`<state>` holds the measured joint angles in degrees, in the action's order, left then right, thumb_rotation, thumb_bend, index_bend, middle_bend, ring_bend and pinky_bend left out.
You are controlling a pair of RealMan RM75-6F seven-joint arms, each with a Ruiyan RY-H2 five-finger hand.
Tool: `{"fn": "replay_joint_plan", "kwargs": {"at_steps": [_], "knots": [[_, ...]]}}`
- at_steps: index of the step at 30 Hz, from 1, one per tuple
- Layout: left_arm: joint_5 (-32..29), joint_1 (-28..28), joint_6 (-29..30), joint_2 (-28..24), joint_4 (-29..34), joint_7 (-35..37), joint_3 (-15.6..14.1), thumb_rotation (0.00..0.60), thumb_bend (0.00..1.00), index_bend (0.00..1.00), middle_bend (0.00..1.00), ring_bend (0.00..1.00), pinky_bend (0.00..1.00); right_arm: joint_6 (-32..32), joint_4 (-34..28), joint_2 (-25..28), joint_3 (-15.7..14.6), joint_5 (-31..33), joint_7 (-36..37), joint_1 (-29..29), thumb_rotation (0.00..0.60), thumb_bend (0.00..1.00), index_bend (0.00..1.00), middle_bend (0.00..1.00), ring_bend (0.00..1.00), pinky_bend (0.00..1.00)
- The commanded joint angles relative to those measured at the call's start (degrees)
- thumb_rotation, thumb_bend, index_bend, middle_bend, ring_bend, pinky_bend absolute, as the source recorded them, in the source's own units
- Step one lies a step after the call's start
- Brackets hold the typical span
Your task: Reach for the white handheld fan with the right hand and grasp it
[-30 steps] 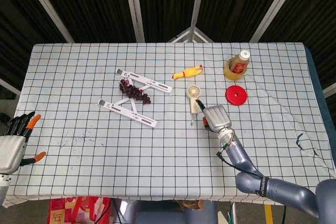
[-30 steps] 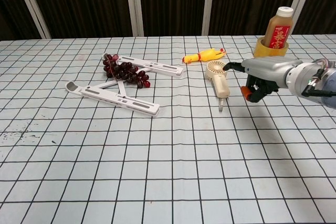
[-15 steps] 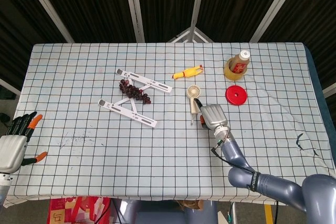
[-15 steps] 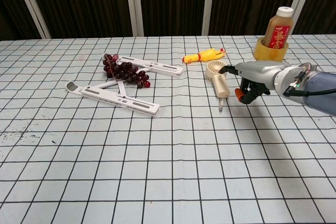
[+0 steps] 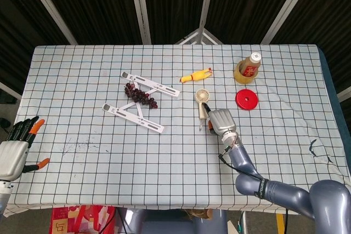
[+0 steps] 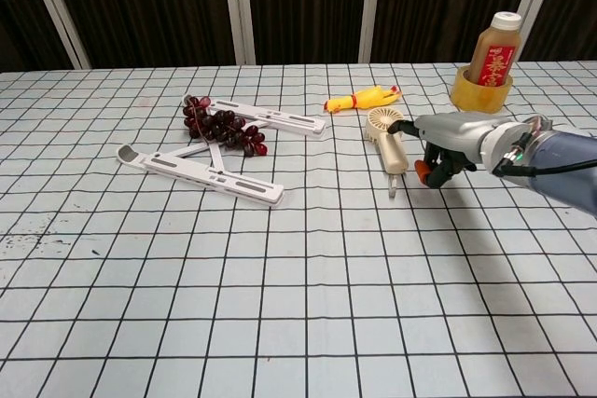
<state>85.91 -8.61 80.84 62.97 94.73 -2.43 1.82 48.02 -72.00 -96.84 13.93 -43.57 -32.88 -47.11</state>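
- The left hand (image 5: 12,154), silver with black, orange-tipped fingers, sits at the near left edge of the table in the head view; its fingers are spread and straight and it holds nothing. The chest view does not show it.
- The table is covered by a white cloth with a black grid (image 5: 82,130).
- The right hand (image 5: 221,123), silver-grey on a blue-grey arm, hovers low over the cloth near the table's middle, just right of the fan's handle. In the chest view the right hand (image 6: 446,142) has its fingers curled downward, orange tips close to the cloth, with one dark finger stretched toward the fan's head. Nothing is in its grasp; whether a finger touches the fan I cannot tell.
- The white handheld fan (image 5: 203,104) lies flat on the cloth, its round grille head on the far side and its cream handle pointing toward the near edge; in the chest view the fan (image 6: 387,137) lies just left of the hand.
- Left of the fan lies a white folding stand of hinged slotted bars (image 5: 140,104), with a bunch of dark red grapes (image 6: 222,128) resting on it.
- To the right of the fan lies a flat red round lid (image 5: 247,100).
- Beyond the fan lies a yellow rubber chicken toy (image 6: 362,98).
- Farthest, at the right, a brown bottle with a white cap and red label (image 6: 496,51) stands upright inside a yellow tape ring (image 6: 478,92).
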Motion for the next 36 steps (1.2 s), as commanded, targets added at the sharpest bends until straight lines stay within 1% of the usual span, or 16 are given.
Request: {"fn": "replay_joint_plan", "kwargs": {"at_steps": [1, 13, 23, 26, 30, 34, 36], "knots": [[0.01, 0.00, 0.02, -0.01, 0.02, 0.07, 0.00, 0.600, 0.00, 0.00, 0.00, 0.00, 0.00, 0.05, 0.15, -0.10, -0.16, 0.30, -0.05, -0.12, 0.600, 0.71, 0.00, 0.84, 0.93, 0.78], [-0.03, -0.07, -0.12, 0.01, -0.03, 0.22, -0.06, 0.600, 0.00, 0.00, 0.00, 0.00, 0.00, -0.52, 1.21, -1.28, -2.30, 1.95, -0.47, -0.15, 0.600, 0.73, 0.00, 0.84, 0.93, 0.78], [-0.21, -0.11, -0.07, 0.11, -0.10, 0.17, 0.04, 0.600, 0.00, 0.00, 0.00, 0.00, 0.00, -0.75, 2.74, -3.61, -3.82, 3.13, -1.04, -0.37, 0.600, 0.73, 0.00, 0.84, 0.93, 0.78], [-0.37, -0.08, -0.07, 0.06, -0.09, 0.32, 0.08, 0.600, 0.00, 0.00, 0.00, 0.00, 0.00, -0.01, 2.56, -3.53, -3.54, 2.71, -0.84, -0.46, 0.600, 0.73, 0.00, 0.84, 0.93, 0.78], [-0.44, -0.06, -0.03, 0.03, -0.08, 0.44, 0.11, 0.600, 0.00, 0.00, 0.00, 0.00, 0.00, 2.64, 1.16, -2.54, -2.24, 0.61, 0.21, -0.44, 0.600, 0.73, 0.00, 0.84, 0.93, 0.78], [-0.42, -0.05, -0.02, 0.02, -0.06, 0.40, 0.08, 0.600, 0.00, 0.00, 0.00, 0.00, 0.00, 7.20, -2.11, -0.47, -0.49, -3.80, 2.74, 0.26, 0.600, 0.73, 0.00, 0.84, 0.93, 0.78], [-0.38, -0.04, 0.01, 0.02, -0.08, 0.31, 0.05, 0.600, 0.00, 0.00, 0.00, 0.00, 0.00, 9.69, -4.17, 0.82, 0.33, -6.18, 4.22, 0.87, 0.600, 0.73, 0.00, 0.84, 0.91, 0.78]]}}
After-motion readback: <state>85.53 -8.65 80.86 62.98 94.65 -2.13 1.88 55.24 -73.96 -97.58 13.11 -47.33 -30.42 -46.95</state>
